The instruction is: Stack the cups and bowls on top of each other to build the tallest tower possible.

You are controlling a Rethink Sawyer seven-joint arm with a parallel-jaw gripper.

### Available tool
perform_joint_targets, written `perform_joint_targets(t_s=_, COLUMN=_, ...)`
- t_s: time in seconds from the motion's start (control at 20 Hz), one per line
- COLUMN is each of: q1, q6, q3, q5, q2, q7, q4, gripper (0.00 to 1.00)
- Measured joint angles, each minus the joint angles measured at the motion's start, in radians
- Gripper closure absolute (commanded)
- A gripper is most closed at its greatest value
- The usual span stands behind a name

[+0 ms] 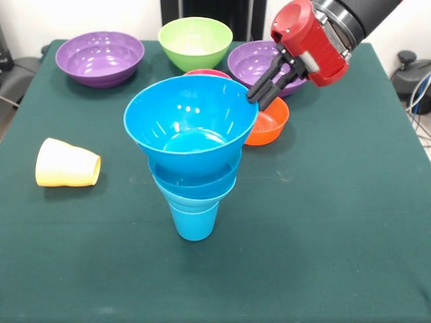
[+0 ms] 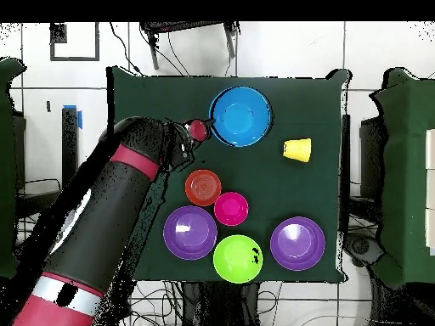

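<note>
The tower stands mid-table: a sky-blue tapered cup point(image 1: 194, 219) upright, with three blue bowls nested in its mouth, the widest blue bowl point(image 1: 192, 124) on top. From overhead only the top blue bowl point(image 2: 240, 116) shows. My gripper point(image 1: 258, 101) is right at this bowl's rim, on its right side in the front view; overhead the gripper point(image 2: 197, 130) is at the bowl's left edge. It holds the rim. The pale yellow cup point(image 1: 67, 163) lies on its side left of the tower, also seen overhead point(image 2: 297, 149).
Behind the tower are an orange bowl point(image 1: 273, 124) point(image 2: 203, 188), a pink-red bowl point(image 1: 207, 72) point(image 2: 231, 208), two purple bowls point(image 1: 100, 57) point(image 1: 259, 60) and a lime green bowl point(image 1: 195, 40) point(image 2: 238, 258), all on the green table point(image 1: 323, 235).
</note>
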Motion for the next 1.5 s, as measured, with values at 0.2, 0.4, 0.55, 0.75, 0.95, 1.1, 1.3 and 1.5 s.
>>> perform_joint_targets(t_s=0.2, q1=-0.022, q6=0.033, q3=0.021, q5=0.000, q2=-0.030, q7=0.000, q4=0.003, gripper=1.00)
perform_joint_targets(t_s=0.4, q1=-0.047, q6=0.059, q3=0.028, q5=0.000, q2=-0.054, q7=0.000, q4=0.003, gripper=1.00)
perform_joint_targets(t_s=0.55, q1=-0.069, q6=0.075, q3=0.030, q5=0.000, q2=-0.076, q7=0.000, q4=0.003, gripper=1.00)
perform_joint_targets(t_s=0.75, q1=-0.082, q6=0.086, q3=0.030, q5=0.000, q2=-0.092, q7=0.000, q4=0.003, gripper=1.00)
perform_joint_targets(t_s=0.95, q1=-0.086, q6=0.091, q3=0.030, q5=0.000, q2=-0.099, q7=0.000, q4=0.003, gripper=1.00)
perform_joint_targets(t_s=1.1, q1=-0.086, q6=0.091, q3=0.032, q5=0.000, q2=-0.098, q7=0.000, q4=0.003, gripper=1.00)
perform_joint_targets(t_s=1.3, q1=-0.086, q6=0.091, q3=0.033, q5=0.000, q2=-0.097, q7=0.000, q4=0.003, gripper=1.00)
perform_joint_targets(t_s=1.5, q1=-0.085, q6=0.092, q3=0.033, q5=0.000, q2=-0.093, q7=0.000, q4=0.003, gripper=1.00)
